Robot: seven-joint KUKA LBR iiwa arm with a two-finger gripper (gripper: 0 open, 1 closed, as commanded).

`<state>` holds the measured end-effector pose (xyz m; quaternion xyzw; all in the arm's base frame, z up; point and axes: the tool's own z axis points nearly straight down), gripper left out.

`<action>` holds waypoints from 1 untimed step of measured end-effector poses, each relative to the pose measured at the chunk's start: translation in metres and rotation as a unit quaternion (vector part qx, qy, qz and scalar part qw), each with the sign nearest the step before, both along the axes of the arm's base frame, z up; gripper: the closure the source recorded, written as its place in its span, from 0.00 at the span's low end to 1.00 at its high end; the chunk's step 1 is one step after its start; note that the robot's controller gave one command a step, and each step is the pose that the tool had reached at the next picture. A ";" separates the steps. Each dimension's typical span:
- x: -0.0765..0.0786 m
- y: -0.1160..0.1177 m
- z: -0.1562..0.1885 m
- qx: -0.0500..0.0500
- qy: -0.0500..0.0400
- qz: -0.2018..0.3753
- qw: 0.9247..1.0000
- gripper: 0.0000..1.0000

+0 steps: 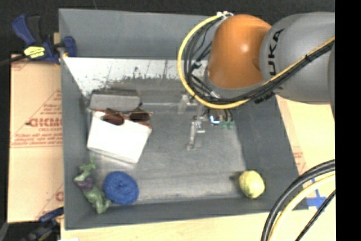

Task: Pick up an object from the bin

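End effector [196, 135]: over bare bin [141, 36] floor, right of white box [117, 138]; open or clenched, can't tell.
Candidates: sunglasses [127, 117] touching box's far edge; yellow ball [251, 184] well right of box.
Progress: nothing lifted yet; grasp + lift left, imo.

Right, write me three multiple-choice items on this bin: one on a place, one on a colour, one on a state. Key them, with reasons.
1. The yellow ball lies in the bin's
A) lower-right corner of the view
B) upper-left corner
C) middle

2. The round thing beside the green toy is
A) red
B) blue
C) white

3. The hand is
A) pressing on the yellow ball
B) over bare floor, clear of every item
C) resting on the rim

Key: 1 A, it sits where the lower and right walls meet. 2 B, it is plainly blue. 3 B, just grey floor lies around it.
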<state>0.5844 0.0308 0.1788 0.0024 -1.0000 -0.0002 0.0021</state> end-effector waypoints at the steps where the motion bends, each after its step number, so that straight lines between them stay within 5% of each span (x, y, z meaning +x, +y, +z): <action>1: 0.002 0.000 0.005 0.000 -0.004 0.000 1.000 0.00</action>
